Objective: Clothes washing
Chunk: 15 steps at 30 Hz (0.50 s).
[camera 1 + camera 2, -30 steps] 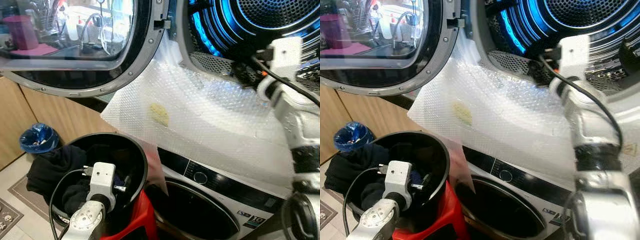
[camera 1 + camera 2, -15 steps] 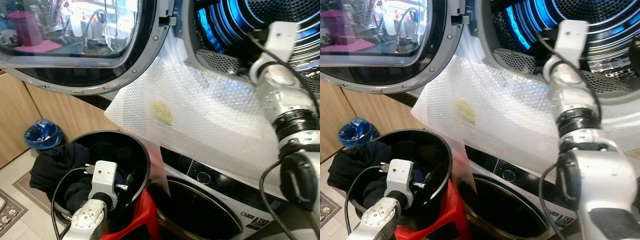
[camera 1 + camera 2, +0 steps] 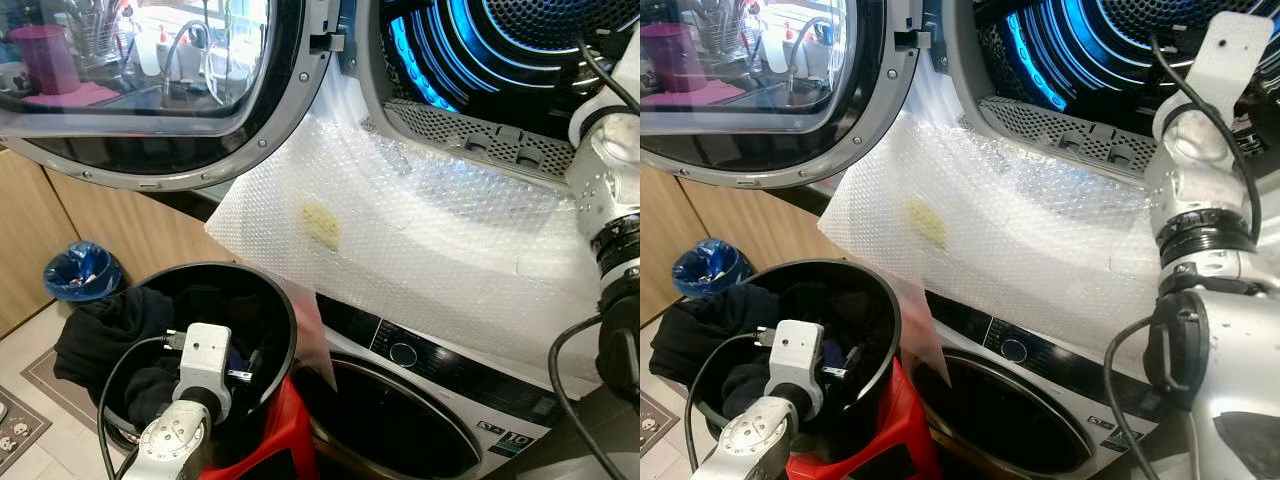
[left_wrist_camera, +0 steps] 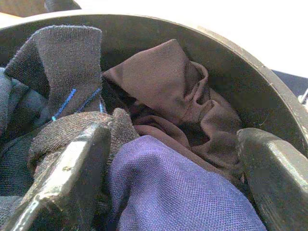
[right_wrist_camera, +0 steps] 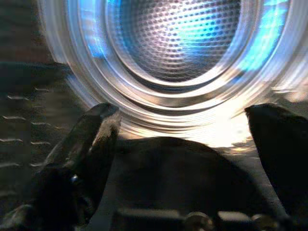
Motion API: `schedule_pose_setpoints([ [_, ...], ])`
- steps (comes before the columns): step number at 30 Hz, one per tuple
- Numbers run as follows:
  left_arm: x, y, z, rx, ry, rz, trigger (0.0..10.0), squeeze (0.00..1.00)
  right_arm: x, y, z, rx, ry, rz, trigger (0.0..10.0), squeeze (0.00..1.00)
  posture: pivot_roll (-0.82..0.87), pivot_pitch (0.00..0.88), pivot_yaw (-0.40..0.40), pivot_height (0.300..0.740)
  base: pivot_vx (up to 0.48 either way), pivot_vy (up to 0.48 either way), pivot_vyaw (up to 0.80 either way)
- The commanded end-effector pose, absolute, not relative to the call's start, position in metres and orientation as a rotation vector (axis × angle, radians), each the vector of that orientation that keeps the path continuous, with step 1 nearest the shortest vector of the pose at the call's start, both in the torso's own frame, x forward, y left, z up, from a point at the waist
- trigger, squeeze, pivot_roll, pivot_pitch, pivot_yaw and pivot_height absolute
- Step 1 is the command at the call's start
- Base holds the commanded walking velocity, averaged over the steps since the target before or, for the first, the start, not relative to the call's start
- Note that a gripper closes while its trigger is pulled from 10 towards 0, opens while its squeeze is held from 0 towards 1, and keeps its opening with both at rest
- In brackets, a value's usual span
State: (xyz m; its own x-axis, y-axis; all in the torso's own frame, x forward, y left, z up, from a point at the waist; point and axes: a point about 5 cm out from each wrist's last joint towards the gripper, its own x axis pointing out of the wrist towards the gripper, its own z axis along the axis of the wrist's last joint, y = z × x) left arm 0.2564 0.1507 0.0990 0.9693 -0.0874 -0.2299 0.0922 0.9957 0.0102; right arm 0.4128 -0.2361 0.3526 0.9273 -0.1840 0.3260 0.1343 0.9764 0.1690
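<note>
Up at the right, the right gripper (image 5: 178, 159) reaches into the blue-lit drum (image 3: 520, 40) of the upper machine, its fingers (image 5: 86, 144) spread wide over a dark lump low in the drum. Down at the near left, the left gripper (image 4: 173, 183) sits in the black bucket (image 3: 262, 300), spread around a purple cloth (image 4: 168, 192) heaped among brown and grey clothes (image 4: 168, 91). Bubble wrap (image 3: 420, 240) drapes below the drum mouth.

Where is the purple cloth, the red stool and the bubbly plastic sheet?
purple cloth (image 4: 173, 192), left wrist view, middle of the fabric.
red stool (image 3: 285, 440), left eye view, its side under the black bucket.
bubbly plastic sheet (image 3: 420, 240), left eye view, middle of the sheet.
</note>
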Motion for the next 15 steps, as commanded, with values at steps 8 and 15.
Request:
schedule_pose_setpoints([
  [8, 0.248, 0.149, 0.076, 0.031, 0.345, -0.103, 10.0, 0.00, 0.361, -0.211, 0.345, 0.300, -0.650, 0.337, 10.0, 0.00, -0.02, 0.119, -0.041, 0.740, 0.000, 0.000, 0.00],
  [15, 0.250, 0.145, 0.075, 0.032, 0.344, -0.123, 10.0, 0.00, 0.299, -0.195, 0.337, 0.394, -0.764, 0.763, 10.0, 0.00, -0.03, 0.113, -0.043, 0.740, 0.000, 0.000, 0.00],
])
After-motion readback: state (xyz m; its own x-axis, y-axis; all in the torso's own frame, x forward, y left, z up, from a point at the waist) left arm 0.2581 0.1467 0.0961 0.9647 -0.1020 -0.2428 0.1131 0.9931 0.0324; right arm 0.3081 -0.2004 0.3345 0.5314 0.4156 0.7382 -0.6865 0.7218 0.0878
